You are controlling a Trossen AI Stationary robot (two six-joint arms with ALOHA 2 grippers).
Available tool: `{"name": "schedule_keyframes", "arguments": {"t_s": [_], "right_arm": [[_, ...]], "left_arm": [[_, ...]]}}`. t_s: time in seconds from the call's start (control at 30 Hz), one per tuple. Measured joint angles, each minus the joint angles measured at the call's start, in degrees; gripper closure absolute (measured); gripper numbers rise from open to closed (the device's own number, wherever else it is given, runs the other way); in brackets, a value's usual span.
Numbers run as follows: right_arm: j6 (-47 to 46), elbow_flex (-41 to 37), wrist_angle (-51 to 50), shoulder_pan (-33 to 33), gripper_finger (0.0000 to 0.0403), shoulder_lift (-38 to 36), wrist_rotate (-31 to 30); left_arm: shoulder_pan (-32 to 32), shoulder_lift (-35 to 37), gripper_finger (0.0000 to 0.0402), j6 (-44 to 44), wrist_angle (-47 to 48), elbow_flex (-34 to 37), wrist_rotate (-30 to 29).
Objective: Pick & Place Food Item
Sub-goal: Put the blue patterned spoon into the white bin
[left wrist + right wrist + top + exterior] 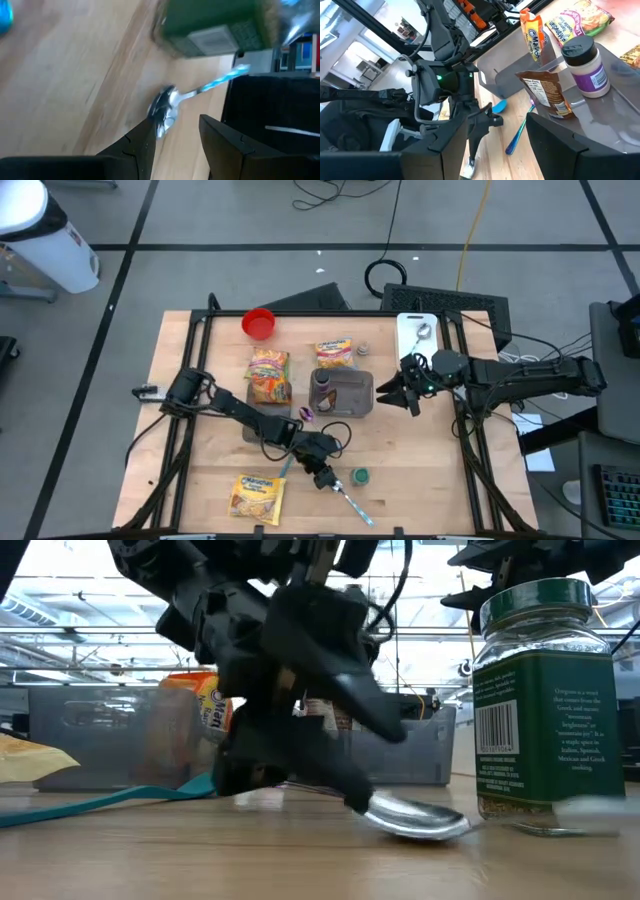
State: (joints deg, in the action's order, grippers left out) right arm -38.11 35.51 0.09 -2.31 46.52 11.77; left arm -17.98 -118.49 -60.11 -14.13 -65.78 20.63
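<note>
Spice jar, the food item nearest the working arm, is seen standing upright on the front part of the wooden table. It is made of clear glass, topped with a green lid and wrapped in a dark green label printed with a barcode and small pale text. Dried herbs can be made out through the glass below the label.

At the far left front, a yellow noodle packet is laid flat. Further back, a red cup and two more noodle packets are set out. The left gripper is lowered to the tabletop just left of the jar. Its fingers are held apart, so nothing is grasped. The bowl of a metal spoon is found at the tip of one finger, and the jar stands just beside that bowl.

Behind, near the table's middle, a grey tray is placed; a bottle with a dark cap and a brown pouch are held in it. The right gripper is poised at the tray's right edge, fingers spread and empty. A white board is seen at the back right.
</note>
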Motion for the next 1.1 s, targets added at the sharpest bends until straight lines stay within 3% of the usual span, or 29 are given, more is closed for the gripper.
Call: {"name": "schedule_keyframes", "arguments": {"t_s": [0.37,0.83,1.1], "right_arm": [[0.9,0.0,-0.4,0.0,0.0206,0.0,-0.4],[1.3,0.0,-0.8,0.0,0.0206,0.0,-1.3],[1.3,0.0,-1.1,0.0,0.0206,0.0,-1.3]], "left_arm": [[0.3,-0.5,0.0245,-0.1,0.5,0.0,2.1],[3.5,-0.6,0.0245,-0.4,-5.9,0.0,10.5],[4.3,3.3,0.0245,4.2,2.2,0.1,9.3]]}}
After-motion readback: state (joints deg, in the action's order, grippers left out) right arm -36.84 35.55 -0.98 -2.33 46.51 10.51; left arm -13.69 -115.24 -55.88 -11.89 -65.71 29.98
